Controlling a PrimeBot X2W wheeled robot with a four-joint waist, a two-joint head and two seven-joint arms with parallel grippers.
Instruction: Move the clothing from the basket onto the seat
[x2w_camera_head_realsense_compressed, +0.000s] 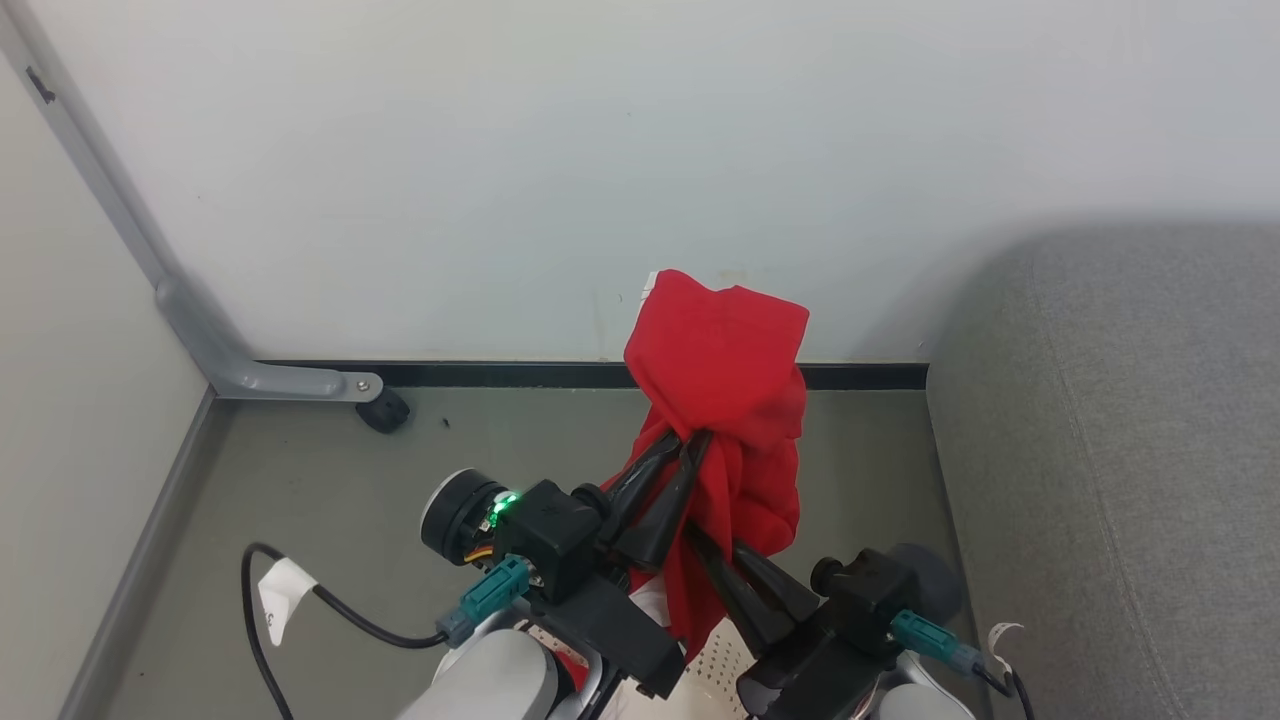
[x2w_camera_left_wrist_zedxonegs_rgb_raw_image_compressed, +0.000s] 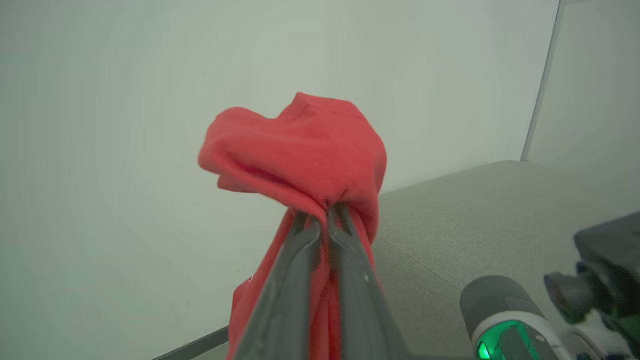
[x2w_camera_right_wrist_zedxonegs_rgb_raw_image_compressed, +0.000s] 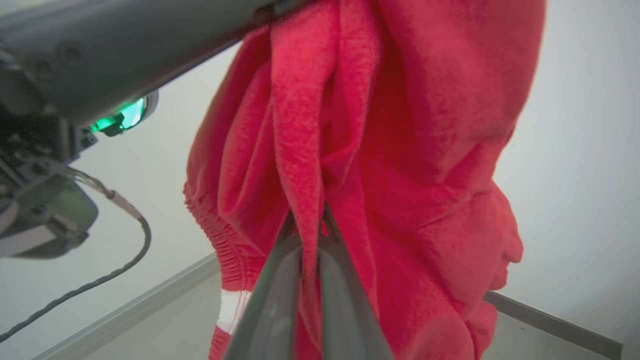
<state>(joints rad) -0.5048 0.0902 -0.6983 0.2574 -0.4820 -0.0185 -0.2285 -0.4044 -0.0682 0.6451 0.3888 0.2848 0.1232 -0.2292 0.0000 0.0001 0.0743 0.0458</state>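
Observation:
A bright red piece of clothing (x2w_camera_head_realsense_compressed: 720, 370) hangs bunched in the air in front of the wall. My left gripper (x2w_camera_head_realsense_compressed: 695, 440) is shut on its upper part, and fabric flops over the fingertips (x2w_camera_left_wrist_zedxonegs_rgb_raw_image_compressed: 300, 150). My right gripper (x2w_camera_head_realsense_compressed: 693, 535) reaches in from the lower right and is shut on a lower fold (x2w_camera_right_wrist_zedxonegs_rgb_raw_image_compressed: 310, 225). A white stripe band (x2w_camera_right_wrist_zedxonegs_rgb_raw_image_compressed: 232, 310) shows at the garment's hem. A bit of the cream perforated basket (x2w_camera_head_realsense_compressed: 715, 660) peeks out below, between my arms. The grey seat (x2w_camera_head_realsense_compressed: 1120, 450) lies to the right.
A pale wall stands close ahead with a black baseboard (x2w_camera_head_realsense_compressed: 500, 375). At the left corner a grey metal bracket ends in a black foot (x2w_camera_head_realsense_compressed: 382, 410). A black cable with a white tag (x2w_camera_head_realsense_compressed: 283, 592) loops over the grey floor at lower left.

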